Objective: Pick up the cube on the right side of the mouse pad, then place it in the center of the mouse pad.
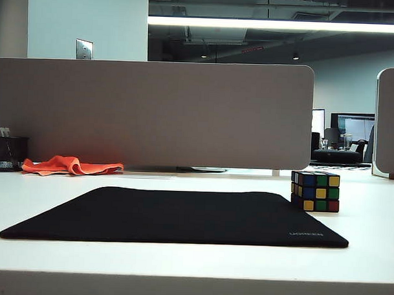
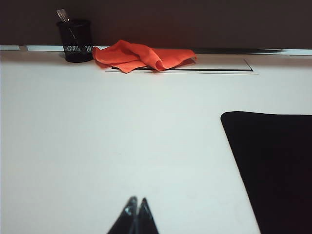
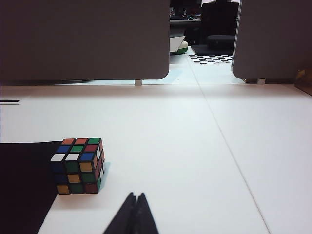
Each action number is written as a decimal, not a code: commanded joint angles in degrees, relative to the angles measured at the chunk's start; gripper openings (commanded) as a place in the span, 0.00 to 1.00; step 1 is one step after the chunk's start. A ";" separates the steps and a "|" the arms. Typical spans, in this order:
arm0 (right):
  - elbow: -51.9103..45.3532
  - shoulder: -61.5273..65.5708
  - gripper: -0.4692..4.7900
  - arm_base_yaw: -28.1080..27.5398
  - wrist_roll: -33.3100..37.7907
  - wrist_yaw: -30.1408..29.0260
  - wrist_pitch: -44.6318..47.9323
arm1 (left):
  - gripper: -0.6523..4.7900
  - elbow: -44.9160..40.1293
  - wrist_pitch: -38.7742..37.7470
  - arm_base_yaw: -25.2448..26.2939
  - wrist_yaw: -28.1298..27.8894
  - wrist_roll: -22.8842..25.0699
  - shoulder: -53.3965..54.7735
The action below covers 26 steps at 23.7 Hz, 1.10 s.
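Note:
The cube [image 1: 315,190] is a scrambled puzzle cube with a black frame, resting on the white table just off the right edge of the mouse pad [image 1: 175,215]. The right wrist view shows the cube [image 3: 78,165] beside the pad's edge [image 3: 22,185], a short way ahead of my right gripper [image 3: 135,196], which is shut and empty. My left gripper [image 2: 137,200] is shut and empty too, above bare table to the left of the mouse pad [image 2: 273,165]. Neither arm appears in the exterior view.
A crumpled orange cloth [image 1: 70,165] and a black mesh pen cup [image 1: 9,153] sit at the back left against the grey divider panel [image 1: 153,113]. A second panel [image 1: 390,122] stands at the back right.

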 commanded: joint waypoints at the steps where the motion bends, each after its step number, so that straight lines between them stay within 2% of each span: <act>1: -0.31 -0.13 0.09 0.04 -0.02 -0.13 1.25 | 0.11 0.28 0.46 -0.04 0.24 0.24 0.02; 7: -0.31 -0.13 0.09 0.02 -0.02 -0.17 1.22 | 0.11 0.28 0.48 -0.04 0.26 0.24 0.02; 9: -0.31 -0.13 0.09 0.09 -0.02 -2.64 1.27 | 0.11 0.28 0.46 -0.04 0.26 0.09 0.02; 10: -0.31 -0.13 0.09 0.09 -0.02 -3.43 1.31 | 0.11 0.28 0.48 -0.04 0.26 -0.76 0.02; 11: -0.31 -0.13 0.09 0.11 0.26 -4.55 1.31 | 0.11 0.28 0.50 -0.13 0.76 -5.57 0.02; 12: -0.31 -0.13 0.09 0.09 2.89 -4.63 1.27 | 0.11 0.28 0.46 -0.11 2.99 -8.26 0.02; 15: 0.04 -0.13 0.09 0.09 4.85 -4.13 1.31 | 0.11 2.47 0.87 -0.13 9.27 -10.67 0.02; 18: 0.92 -0.13 0.09 0.09 4.85 -4.15 1.25 | 0.11 6.67 -0.70 -0.11 10.12 -9.53 0.02; 21: 4.70 0.11 0.09 0.02 4.96 -3.72 -0.04 | 0.11 16.11 -9.25 -0.11 10.71 -7.89 1.95; 26: 13.09 1.18 0.08 0.02 4.98 -3.69 -9.01 | 0.11 25.40 -11.13 -0.11 14.08 -0.24 9.18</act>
